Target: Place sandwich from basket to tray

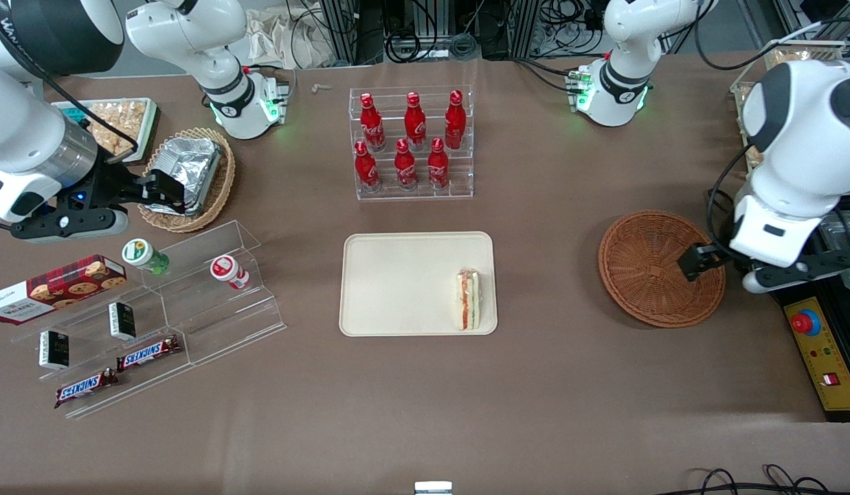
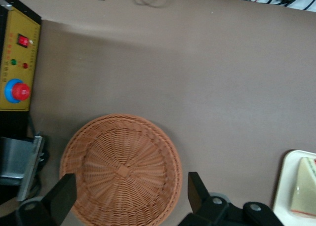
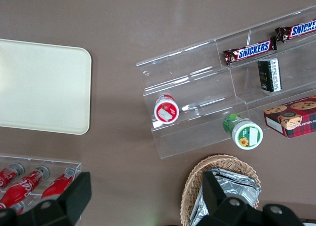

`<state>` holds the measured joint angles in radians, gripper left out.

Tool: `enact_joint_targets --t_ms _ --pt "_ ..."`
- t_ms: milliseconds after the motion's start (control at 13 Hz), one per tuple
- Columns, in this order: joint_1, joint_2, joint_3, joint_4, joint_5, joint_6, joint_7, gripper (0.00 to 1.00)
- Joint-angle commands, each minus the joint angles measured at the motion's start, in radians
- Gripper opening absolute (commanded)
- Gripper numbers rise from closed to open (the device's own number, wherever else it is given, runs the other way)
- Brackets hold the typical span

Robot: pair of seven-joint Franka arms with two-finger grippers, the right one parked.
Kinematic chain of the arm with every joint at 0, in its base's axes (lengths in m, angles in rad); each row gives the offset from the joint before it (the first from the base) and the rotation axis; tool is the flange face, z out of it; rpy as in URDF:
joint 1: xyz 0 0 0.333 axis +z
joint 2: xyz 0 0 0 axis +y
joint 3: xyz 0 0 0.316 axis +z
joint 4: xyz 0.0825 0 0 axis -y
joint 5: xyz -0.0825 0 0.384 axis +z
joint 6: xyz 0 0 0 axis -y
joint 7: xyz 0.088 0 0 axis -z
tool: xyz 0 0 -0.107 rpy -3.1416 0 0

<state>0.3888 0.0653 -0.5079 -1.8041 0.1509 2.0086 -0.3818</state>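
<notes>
Brown cloth covers the bench, and one cream tray lies at its middle. One sandwich lies on the tray, on its edge at the end nearest the working arm, close to the rim. One red-brown basket sits well apart from the tray, toward the working arm's end, with nothing in it. The tool hangs above the basket's rim, released, its two fingers spread wide and holding nothing.

Six red bottles stand in a clear rack, farther from the front camera than the tray: three in the upper row, three in the lower. Toward the parked arm's end are one tan basket with a foil pack, two small tubs, one cookie box, two dark packets and two Snickers bars on stepped clear shelves.

The left wrist view alone shows the basket's woven centre between the spread fingers, plus a corner of the sandwich on the tray. A yellow box with a red button sits beside the basket.
</notes>
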Motion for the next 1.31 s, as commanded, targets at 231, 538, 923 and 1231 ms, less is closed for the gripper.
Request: enact_joint_targets --t_ms 231,538,923,1231 --pt "-0.002 -0.002 -0.014 0.02 -0.022 -0.037 0.034 1.0" --pt "-0.005 0.007 -0.011 0.049 -0.024 -0.109 0.083 1.0" --pt "-0.498 0.105 0.472 0.273 -0.068 -0.25 0.116 1.0" --pt "-0.507 0.123 0.568 0.301 -0.175 -0.255 0.245 1.0"
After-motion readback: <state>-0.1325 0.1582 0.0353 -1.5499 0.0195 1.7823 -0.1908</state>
